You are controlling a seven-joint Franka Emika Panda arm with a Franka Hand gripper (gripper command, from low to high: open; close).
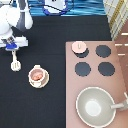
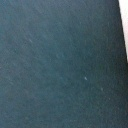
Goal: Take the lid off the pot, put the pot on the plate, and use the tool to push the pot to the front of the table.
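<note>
The pinkish pot [image 1: 37,75] sits uncovered on the cream plate [image 1: 38,83] at the exterior view's left centre. Its pale-pink lid [image 1: 78,46] lies apart, on the stove panel's upper left burner. Left of the pot, the cream spatula tool [image 1: 15,63] lies on the black table [image 1: 50,40], head toward the bottom and handle pointing up. My gripper [image 1: 12,49] hangs right at the top end of that handle. The wrist view shows bare black tabletop with a pale strip [image 2: 124,30] at one edge.
The brown stove panel [image 1: 120,60] with black burners [image 1: 103,50] fills the right side. A large grey sink with a tap is set in its bottom end. A pale wall edge [image 1: 119,20] is at the top right.
</note>
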